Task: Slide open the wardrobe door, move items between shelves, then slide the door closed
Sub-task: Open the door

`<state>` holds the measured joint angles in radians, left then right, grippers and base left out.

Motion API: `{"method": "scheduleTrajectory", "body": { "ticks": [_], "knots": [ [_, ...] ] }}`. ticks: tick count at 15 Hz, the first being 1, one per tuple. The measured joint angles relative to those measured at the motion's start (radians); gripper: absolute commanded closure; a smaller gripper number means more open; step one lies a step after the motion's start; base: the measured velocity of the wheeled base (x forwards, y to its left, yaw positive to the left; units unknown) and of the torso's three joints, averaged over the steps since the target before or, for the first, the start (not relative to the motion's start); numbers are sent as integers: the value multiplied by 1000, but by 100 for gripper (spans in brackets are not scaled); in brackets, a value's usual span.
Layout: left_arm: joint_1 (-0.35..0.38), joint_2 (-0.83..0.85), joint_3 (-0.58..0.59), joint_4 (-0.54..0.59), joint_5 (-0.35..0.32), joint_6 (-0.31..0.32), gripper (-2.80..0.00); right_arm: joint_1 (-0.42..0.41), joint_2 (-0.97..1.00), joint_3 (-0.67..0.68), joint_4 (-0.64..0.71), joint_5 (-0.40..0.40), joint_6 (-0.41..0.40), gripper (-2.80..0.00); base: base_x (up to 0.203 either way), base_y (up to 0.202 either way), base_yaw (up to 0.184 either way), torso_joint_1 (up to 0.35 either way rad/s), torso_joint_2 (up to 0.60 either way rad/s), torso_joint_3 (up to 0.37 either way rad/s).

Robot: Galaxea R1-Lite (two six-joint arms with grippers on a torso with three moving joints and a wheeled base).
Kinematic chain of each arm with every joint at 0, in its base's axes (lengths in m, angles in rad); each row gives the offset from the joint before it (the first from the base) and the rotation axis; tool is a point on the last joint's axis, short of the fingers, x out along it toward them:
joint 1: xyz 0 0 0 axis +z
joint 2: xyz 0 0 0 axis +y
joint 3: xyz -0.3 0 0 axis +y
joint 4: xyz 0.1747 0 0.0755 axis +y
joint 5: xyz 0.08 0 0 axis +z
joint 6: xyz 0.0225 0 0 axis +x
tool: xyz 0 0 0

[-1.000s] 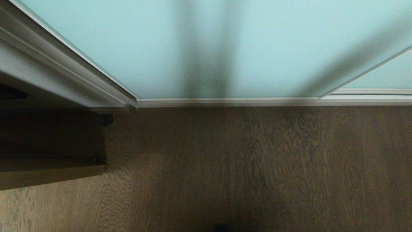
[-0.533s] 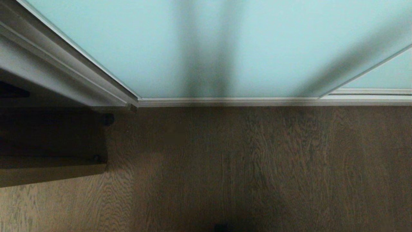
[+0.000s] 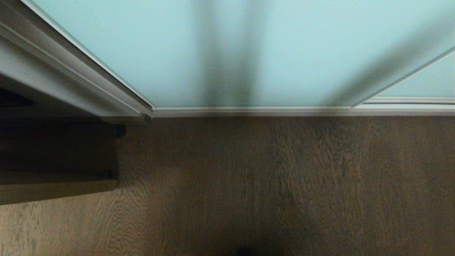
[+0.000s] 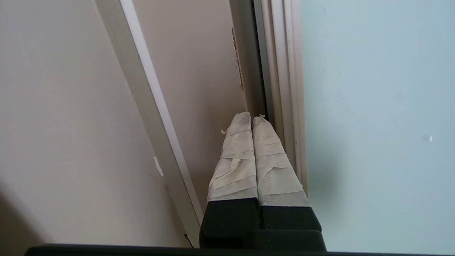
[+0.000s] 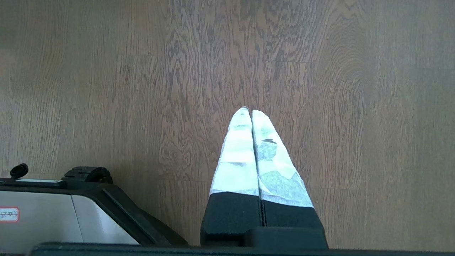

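The sliding wardrobe door (image 3: 142, 53) is a pale aqua frosted panel filling the upper head view, its lower frame meeting the floor. Neither arm shows in that view. In the left wrist view my left gripper (image 4: 251, 117) is shut with nothing between its taped fingers. Its tips sit in the narrow corner where the door's silver-white edge frame (image 4: 284, 89) meets the beige side wall (image 4: 199, 89), the glass (image 4: 373, 106) just beside them. My right gripper (image 5: 250, 111) hangs shut and empty over the wooden floor. The items and the shelves are hidden behind the door.
A second aqua panel (image 3: 426, 83) overlaps at the right, above the floor track (image 3: 408, 109). A dark wooden piece of furniture (image 3: 53, 185) stands at the left by the white side panel (image 3: 42, 81). Wooden floor (image 3: 266, 185) spreads in front. My base (image 5: 53, 209) shows beside the right gripper.
The whole head picture has shifted very slightly, so the camera moved a little. The door stands as before.
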<state>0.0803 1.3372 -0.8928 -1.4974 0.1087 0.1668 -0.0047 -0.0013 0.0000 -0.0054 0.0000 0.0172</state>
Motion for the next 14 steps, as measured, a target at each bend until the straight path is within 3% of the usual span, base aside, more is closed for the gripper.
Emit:
{"method": "scheduleTrajectory", "body": {
  "ticks": [14],
  "knots": [
    [-6, -74, 31, 11, -9, 0, 0, 0, 0, 0, 0, 0, 0, 0, 0, 0, 0, 0, 0, 0]
  ]
}}
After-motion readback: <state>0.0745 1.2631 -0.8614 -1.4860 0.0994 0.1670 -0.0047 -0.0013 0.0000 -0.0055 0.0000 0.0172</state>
